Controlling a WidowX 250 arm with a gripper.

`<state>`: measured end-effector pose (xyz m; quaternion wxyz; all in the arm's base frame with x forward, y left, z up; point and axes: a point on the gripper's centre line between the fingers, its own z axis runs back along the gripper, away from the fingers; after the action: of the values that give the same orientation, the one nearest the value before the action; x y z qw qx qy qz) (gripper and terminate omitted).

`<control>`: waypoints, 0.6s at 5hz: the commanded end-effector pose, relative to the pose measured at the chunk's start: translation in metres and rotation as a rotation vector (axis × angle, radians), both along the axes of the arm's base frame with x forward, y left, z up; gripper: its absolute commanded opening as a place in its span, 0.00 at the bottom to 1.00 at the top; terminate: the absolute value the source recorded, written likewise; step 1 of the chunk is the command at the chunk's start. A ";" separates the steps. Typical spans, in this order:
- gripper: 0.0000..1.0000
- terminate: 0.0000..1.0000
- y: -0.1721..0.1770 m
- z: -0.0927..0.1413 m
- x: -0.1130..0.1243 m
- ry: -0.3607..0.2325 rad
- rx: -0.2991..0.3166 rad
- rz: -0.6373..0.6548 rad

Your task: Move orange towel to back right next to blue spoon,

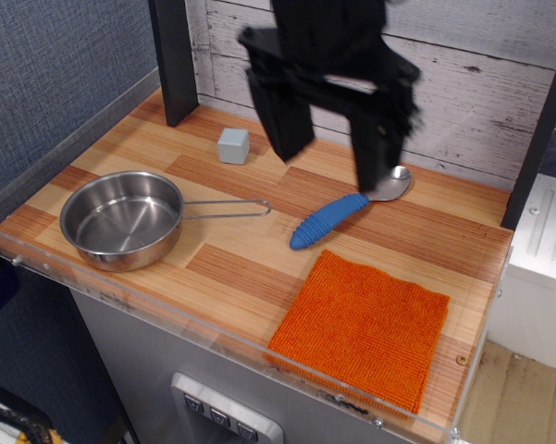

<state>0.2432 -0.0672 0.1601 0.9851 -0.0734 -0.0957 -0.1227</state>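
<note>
Pincer is wide open w/ nothing in it, up over the blue spoon; orange towel near right looks soft & floppy, so prob pinch an edge.

Four things on the table
One towel, one spoon, one pan, one grey cube.

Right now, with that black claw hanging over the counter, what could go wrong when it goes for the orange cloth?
The open black gripper hangs above the blue-handled metal spoon, not the flat orange knitted towel, so it might bump the spoon on its way down. The towel lies flat by the clear front lip, leaving little to pinch. Dragged backward, it might push the spoon along.
</note>
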 end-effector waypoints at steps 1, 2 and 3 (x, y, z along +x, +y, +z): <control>1.00 0.00 -0.015 -0.025 -0.011 -0.010 0.041 -0.035; 1.00 0.00 -0.010 -0.039 -0.014 -0.031 0.051 -0.034; 1.00 0.00 -0.001 -0.055 -0.014 -0.033 0.045 -0.030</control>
<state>0.2262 -0.0669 0.0983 0.9848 -0.0513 -0.0962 -0.1353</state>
